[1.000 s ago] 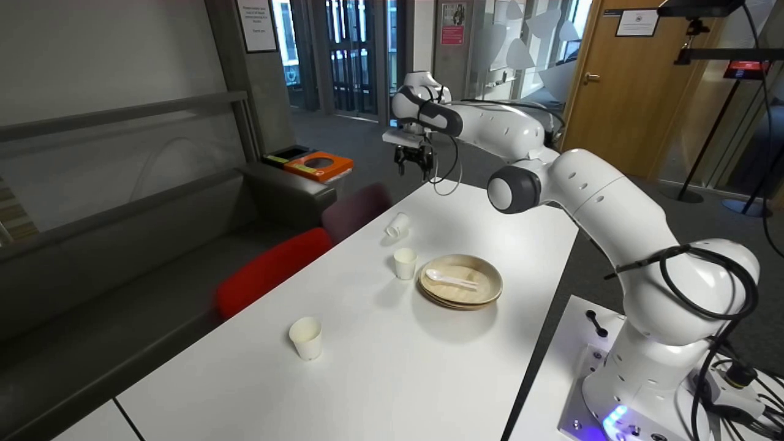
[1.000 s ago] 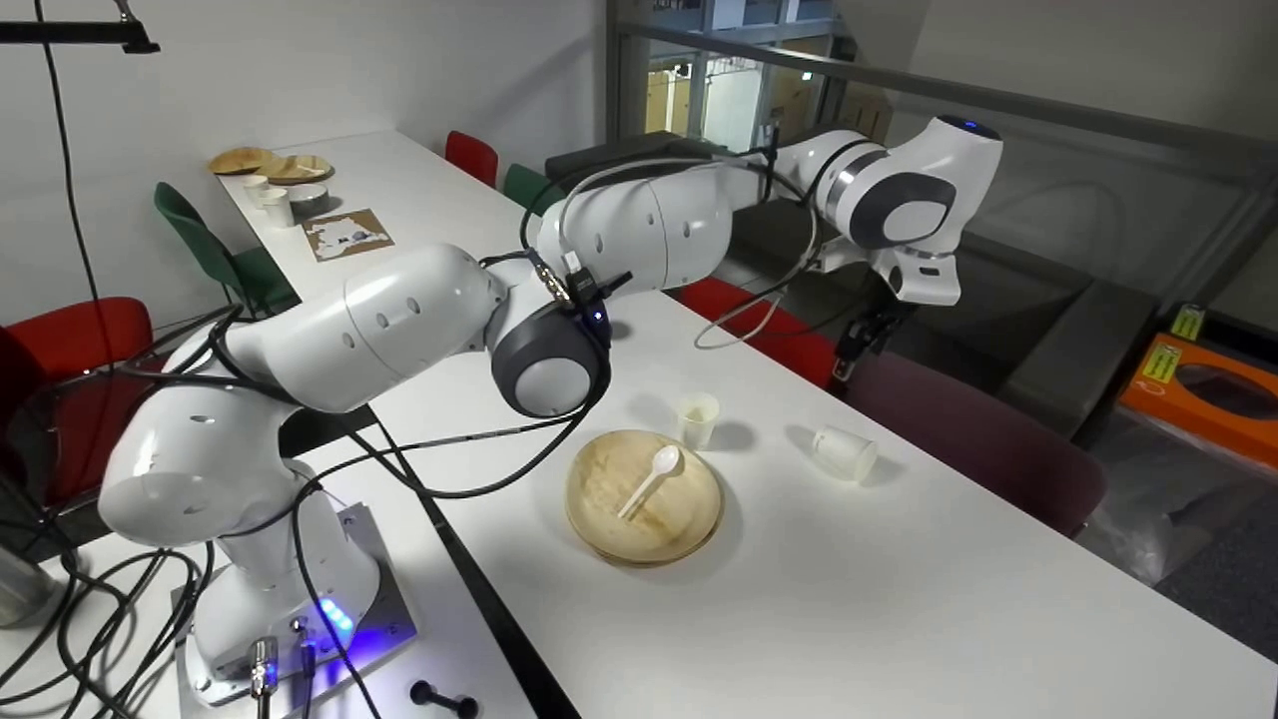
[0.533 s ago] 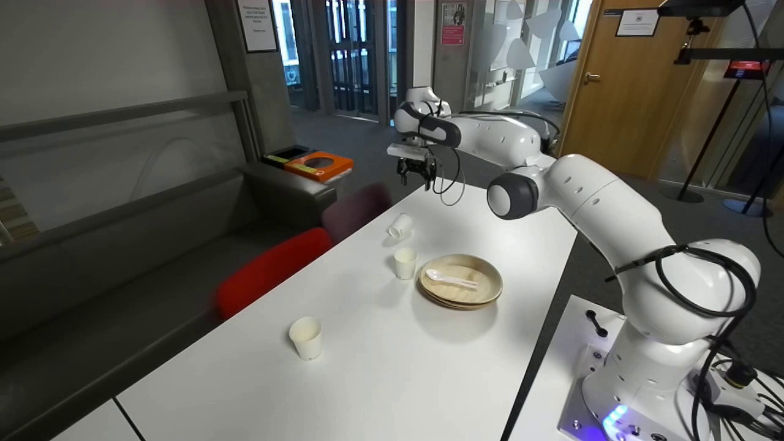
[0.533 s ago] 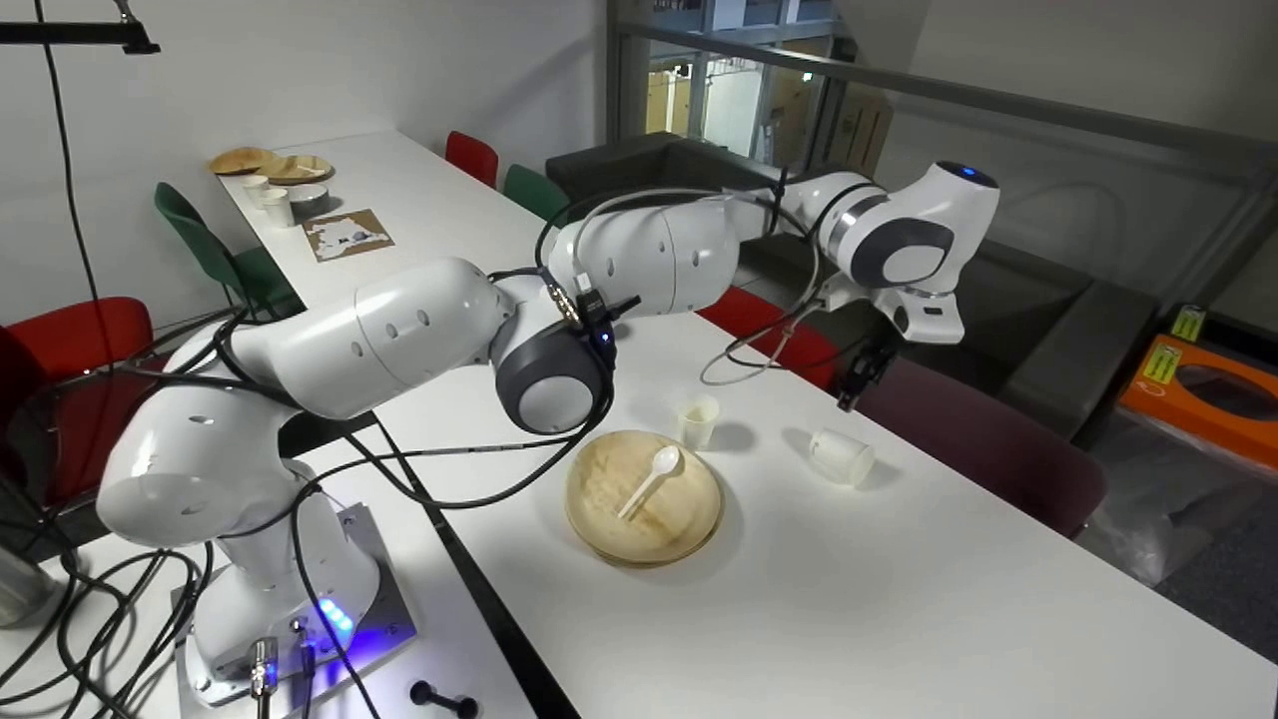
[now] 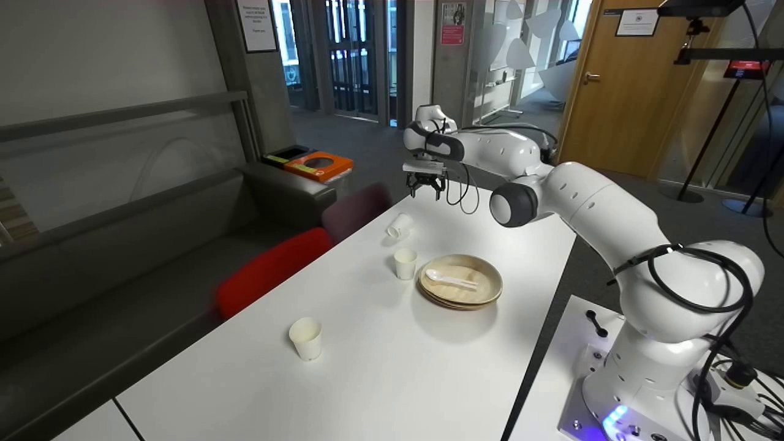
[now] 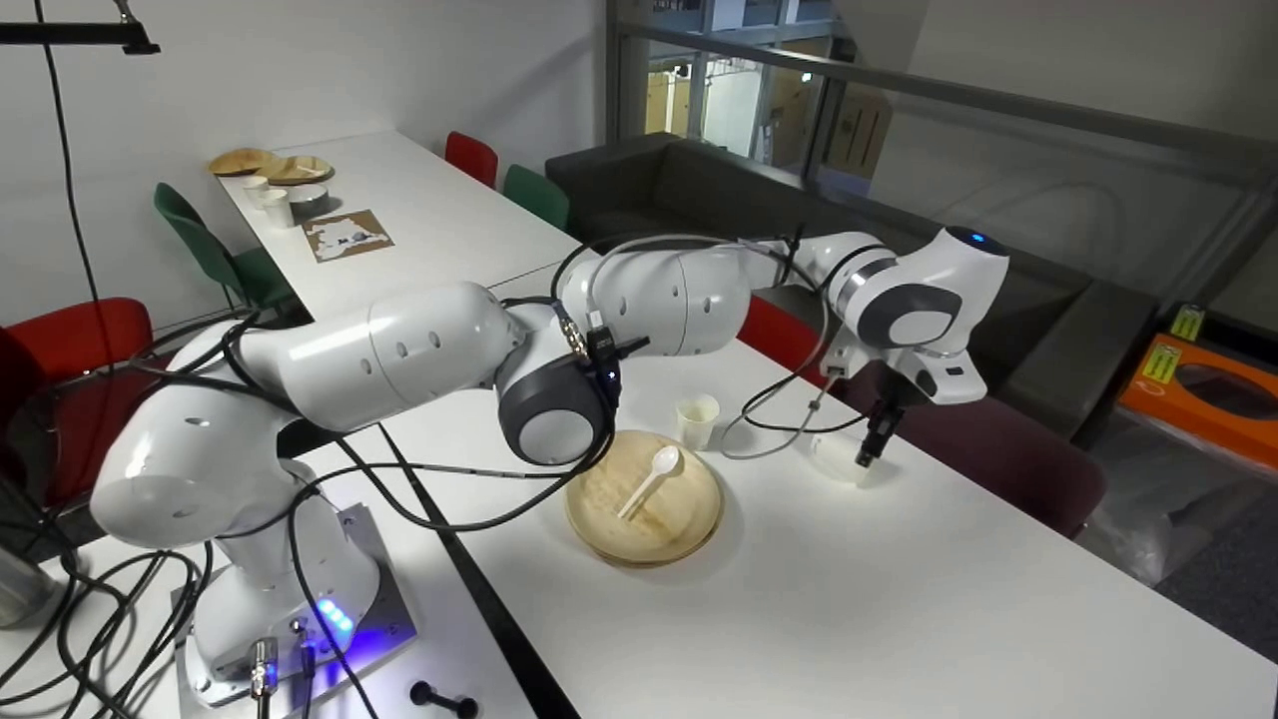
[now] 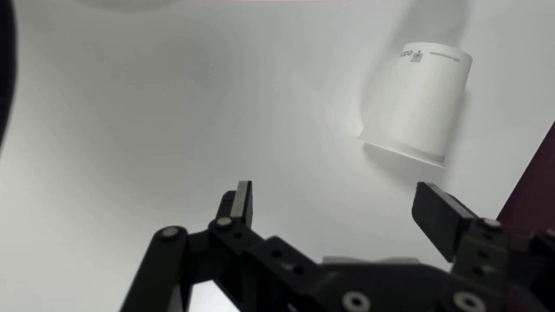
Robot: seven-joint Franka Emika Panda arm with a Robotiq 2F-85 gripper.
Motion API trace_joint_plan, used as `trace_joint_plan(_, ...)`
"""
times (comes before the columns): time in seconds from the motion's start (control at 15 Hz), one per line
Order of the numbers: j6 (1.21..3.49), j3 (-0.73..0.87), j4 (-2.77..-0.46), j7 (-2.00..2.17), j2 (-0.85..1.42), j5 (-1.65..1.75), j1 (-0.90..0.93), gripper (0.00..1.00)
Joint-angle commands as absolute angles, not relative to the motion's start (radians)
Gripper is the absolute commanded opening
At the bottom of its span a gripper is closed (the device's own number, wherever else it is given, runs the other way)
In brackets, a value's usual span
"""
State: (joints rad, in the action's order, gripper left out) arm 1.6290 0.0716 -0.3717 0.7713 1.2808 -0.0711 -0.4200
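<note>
My gripper (image 7: pixel 333 184) stands open above the white table, with nothing between its fingers. Nearest to it is a white paper cup (image 7: pixel 416 104) lying on its side, beyond the right-hand finger (image 7: pixel 438 212) in the wrist view and apart from it. In an exterior view the gripper (image 6: pixel 867 454) overlaps part of this tipped cup (image 6: pixel 834 459); in an exterior view it hangs behind the cup (image 5: pixel 399 226). An upright cup (image 5: pixel 405 264) stands beside a stack of wooden plates (image 5: pixel 490 278), where a white spoon (image 5: pixel 450 280) lies.
Another upright cup (image 5: pixel 305 339) is farther along the table. A maroon chair (image 5: pixel 361 211) and a red chair (image 5: pixel 269 272) line the table's edge, with a grey sofa (image 5: pixel 153 257) behind. Loose cables (image 6: pixel 779 439) hang from the wrist. An orange-topped bin (image 6: pixel 1213 384) stands off the table.
The arm has come down steadily, bringing the open gripper lower and closer to the tipped cup, and slightly rightward in both exterior views. Cups, plates and spoon show no clear movement.
</note>
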Motion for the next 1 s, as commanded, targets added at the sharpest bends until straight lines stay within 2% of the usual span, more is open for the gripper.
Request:
trace_joint_plan(0.0,1.632,0.05,-0.371,0.622,1.272,-0.093,-0.446,1.0)
trace_joint_plan(0.6,1.565,0.035,-0.369,0.275,1.294,-0.094,-0.454,1.0)
trace_joint_plan(0.93,1.566,0.007,-0.367,0.334,1.296,-0.143,-0.468,1.0)
